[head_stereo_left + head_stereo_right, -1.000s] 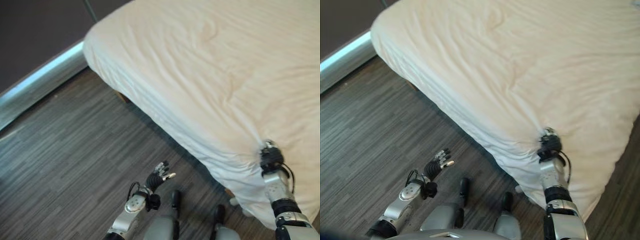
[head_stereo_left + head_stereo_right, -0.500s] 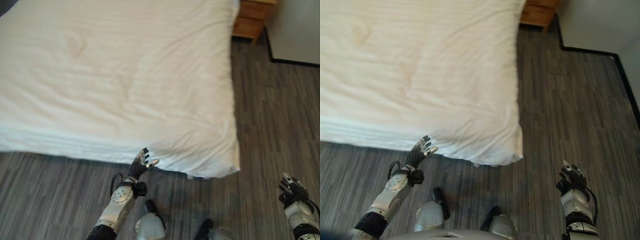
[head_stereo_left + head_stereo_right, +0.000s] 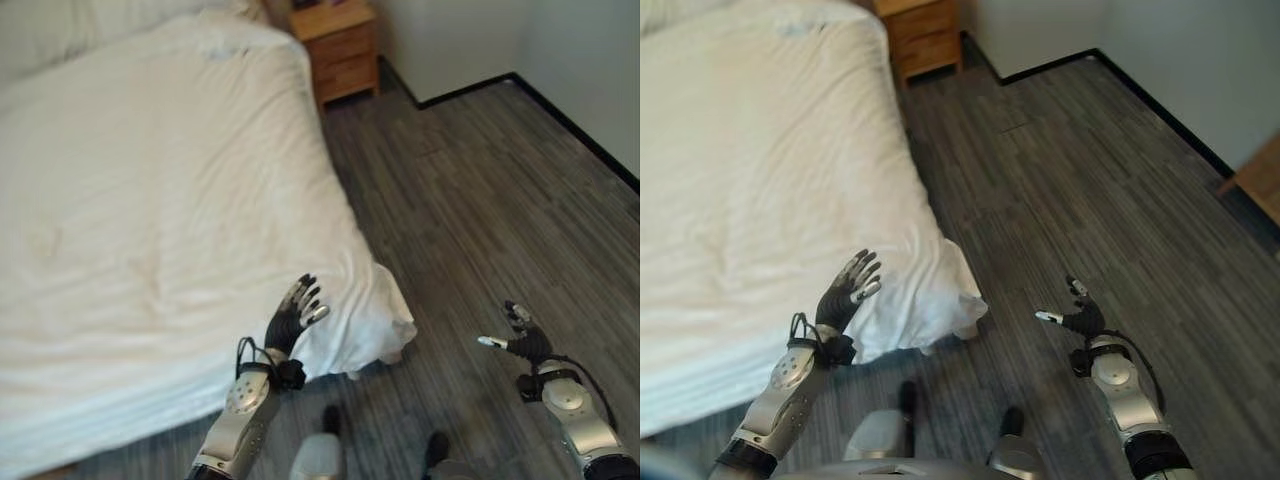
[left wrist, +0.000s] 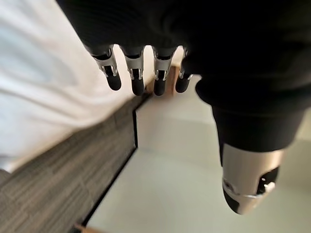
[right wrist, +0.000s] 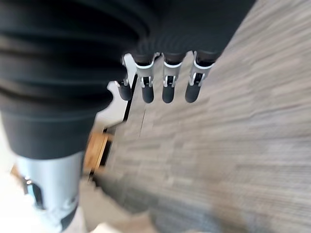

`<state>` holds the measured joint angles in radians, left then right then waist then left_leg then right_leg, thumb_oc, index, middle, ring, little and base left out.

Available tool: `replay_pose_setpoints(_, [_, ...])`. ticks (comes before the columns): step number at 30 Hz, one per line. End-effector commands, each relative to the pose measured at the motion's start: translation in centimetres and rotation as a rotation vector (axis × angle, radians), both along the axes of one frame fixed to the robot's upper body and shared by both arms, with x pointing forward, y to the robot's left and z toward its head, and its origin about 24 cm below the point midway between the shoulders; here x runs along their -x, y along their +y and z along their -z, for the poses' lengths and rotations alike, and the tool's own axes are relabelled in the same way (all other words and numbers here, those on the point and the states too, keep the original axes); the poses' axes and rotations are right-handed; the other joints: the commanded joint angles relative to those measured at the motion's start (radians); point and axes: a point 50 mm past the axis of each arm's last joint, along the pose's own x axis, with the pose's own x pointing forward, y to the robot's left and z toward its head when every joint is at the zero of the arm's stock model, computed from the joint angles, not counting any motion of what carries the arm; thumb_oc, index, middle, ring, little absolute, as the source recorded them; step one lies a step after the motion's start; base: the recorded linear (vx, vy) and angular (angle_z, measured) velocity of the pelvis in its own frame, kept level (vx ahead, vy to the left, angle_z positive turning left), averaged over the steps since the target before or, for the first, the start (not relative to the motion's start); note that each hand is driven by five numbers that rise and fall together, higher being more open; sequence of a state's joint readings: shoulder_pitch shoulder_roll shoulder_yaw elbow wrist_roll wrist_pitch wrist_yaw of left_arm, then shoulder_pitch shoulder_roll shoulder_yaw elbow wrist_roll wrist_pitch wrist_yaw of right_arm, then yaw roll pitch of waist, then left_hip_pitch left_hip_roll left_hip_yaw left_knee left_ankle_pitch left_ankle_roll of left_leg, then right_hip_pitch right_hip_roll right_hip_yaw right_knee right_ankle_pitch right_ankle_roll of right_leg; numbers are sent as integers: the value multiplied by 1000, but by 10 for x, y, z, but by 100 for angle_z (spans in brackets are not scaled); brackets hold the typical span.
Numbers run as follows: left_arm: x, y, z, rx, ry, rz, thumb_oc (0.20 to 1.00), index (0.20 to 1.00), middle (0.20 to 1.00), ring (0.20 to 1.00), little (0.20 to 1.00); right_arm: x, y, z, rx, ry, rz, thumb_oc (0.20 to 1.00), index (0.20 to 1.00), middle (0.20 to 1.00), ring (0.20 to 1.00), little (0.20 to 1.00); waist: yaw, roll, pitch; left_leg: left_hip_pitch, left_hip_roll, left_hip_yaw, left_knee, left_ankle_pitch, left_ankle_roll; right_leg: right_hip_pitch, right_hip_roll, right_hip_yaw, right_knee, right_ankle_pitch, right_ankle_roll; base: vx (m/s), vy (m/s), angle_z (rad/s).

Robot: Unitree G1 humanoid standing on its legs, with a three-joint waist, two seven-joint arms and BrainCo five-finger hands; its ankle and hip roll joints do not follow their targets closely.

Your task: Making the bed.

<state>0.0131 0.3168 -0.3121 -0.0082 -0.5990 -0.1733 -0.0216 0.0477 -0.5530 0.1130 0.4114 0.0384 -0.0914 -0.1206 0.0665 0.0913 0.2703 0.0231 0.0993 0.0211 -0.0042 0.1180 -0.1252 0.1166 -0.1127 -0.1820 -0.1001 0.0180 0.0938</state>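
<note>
Since half a second ago the camera has swung round, so the bed point(image 3: 150, 230) with its white duvet point(image 3: 120, 300) now fills the view's 9 to 11 o'clock side, its corner point(image 3: 385, 325) drooping toward the grey plank floor point(image 3: 480, 200). Left hand point(image 3: 292, 318) is raised with fingers spread, grasping nothing, in front of that corner. Right hand point(image 3: 520, 340) hangs released over the floor at 4 o'clock. At 12 o'clock stands a wooden nightstand point(image 3: 340, 45).

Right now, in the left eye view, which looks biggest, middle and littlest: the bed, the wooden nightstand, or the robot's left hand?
1. Bed, by far.
2. Nightstand.
3. Left hand; it sits nearer the camera, so 2 and 3 are close.
</note>
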Motion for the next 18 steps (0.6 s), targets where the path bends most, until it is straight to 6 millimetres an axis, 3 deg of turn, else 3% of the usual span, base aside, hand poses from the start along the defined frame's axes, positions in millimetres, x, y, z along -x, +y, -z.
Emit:
replay_pose_setpoints(1, [-9, -27, -29, 151, -113, 145, 1000, 1000, 1000, 1000, 1000, -16, 0, -25, 15, -124, -32, 1000, 1000, 1000, 1000, 1000, -3, -8, 4, -20, -36, -35, 81, -148, 34, 18, 53, 19, 46, -123, -19, 61, -25, -28])
replay_pose_setpoints(6, [-14, -50, -46, 168, -179, 237, 1000, 1000, 1000, 1000, 1000, -20, 7, -30, -29, -164, -42, 1000, 1000, 1000, 1000, 1000, -38, -12, 4, -4, -22, -42, 103, -128, 25, 33, 69, 37, 41, -130, -37, 38, -42, -20])
replay_pose_setpoints(7, [-16, -58, -53, 129, -220, 265, 1000, 1000, 1000, 1000, 1000, -24, 13, -36, -39, -196, -62, 1000, 1000, 1000, 1000, 1000, -46, -14, 13, -28, -15, -61, 170, -80, 14, 40, 84, 62, 34, -132, -47, 17, -29, -21])
replay_pose_setpoints(8, [-16, -58, -54, 128, -220, 265, 1000, 1000, 1000, 1000, 1000, -25, 13, -36, -39, -197, -62, 1000, 1000, 1000, 1000, 1000, -45, -13, 14, -30, -14, -61, 174, -82, 14, 40, 85, 62, 34, -131, -48, 32, -49, -20])
replay_pose_setpoints(9, [-17, -63, -55, 110, -228, 283, 1000, 1000, 1000, 1000, 1000, -27, 15, -38, -48, -212, -73, 1000, 1000, 1000, 1000, 1000, -46, -17, 18, -61, -3, -73, 238, -37, 4, 44, 91, 77, 30, -131, -53, 16, -102, -30])
replay_pose_setpoints(10, [-23, -70, -55, 88, -223, 270, 1000, 1000, 1000, 1000, 1000, -29, 21, -44, -58, -247, -81, 1000, 1000, 1000, 1000, 1000, -37, -41, 43, -159, 2, -111, 386, 79, -10, 59, 85, 101, 24, -124, -64, 21, -162, -44])
replay_pose_setpoints(12, [-26, -70, -57, 81, -226, 243, 1000, 1000, 1000, 1000, 1000, -31, 24, -48, -67, -266, -83, 1000, 1000, 1000, 1000, 1000, -36, -54, 47, -212, -10, -124, 427, 70, 0, 55, 80, 111, 22, -123, -65, 39, -129, -37])
replay_pose_setpoints(13, [-29, -69, -54, 87, -199, 185, 1000, 1000, 1000, 1000, 1000, -33, 31, -52, -62, -286, -99, 1000, 1000, 1000, 1000, 1000, -27, -70, 51, -276, -90, -145, 442, 8, 26, 51, 86, 157, 19, -116, -71, 153, -60, -34])
replay_pose_setpoints(14, [-29, -67, -50, 88, -186, 152, 1000, 1000, 1000, 1000, 1000, -33, 34, -52, -49, -291, -113, 1000, 1000, 1000, 1000, 1000, -12, -65, 52, -286, -149, -155, 428, -54, 44, 62, 100, 191, 16, -125, -69, 147, -65, -98])
replay_pose_setpoints(15, [-29, -68, -50, 88, -187, 152, 1000, 1000, 1000, 1000, 1000, -33, 34, -53, -49, -291, -113, 1000, 1000, 1000, 1000, 1000, -11, -66, 51, -286, -149, -153, 423, -49, 44, 59, 99, 193, 16, -123, -69, 162, -24, -123])
replay_pose_setpoints(16, [-29, -67, -46, 90, -169, 133, 1000, 1000, 1000, 1000, 1000, -33, 38, -53, -36, -295, -129, 1000, 1000, 1000, 1000, 1000, 1, -58, 45, -294, -207, -171, 364, -73, 56, 60, 122, 219, 14, -120, -67, 200, -35, -155])
replay_pose_setpoints(17, [-28, -67, -41, 87, -152, 122, 1000, 1000, 1000, 1000, 1000, -33, 40, -52, -21, -292, -142, 1000, 1000, 1000, 1000, 1000, 18, -48, 42, -257, -234, -173, 262, -85, 72, 76, 138, 250, 13, -130, -63, 330, -36, -115])
replay_pose_setpoints(18, [-26, -65, -36, 75, -132, 102, 1000, 1000, 1000, 1000, 1000, -34, 42, -52, 8, -290, -160, 1000, 1000, 1000, 1000, 1000, 28, -34, 36, -248, -246, -174, 169, -55, 81, 83, 160, 270, 13, -135, -64, 449, -17, -119])
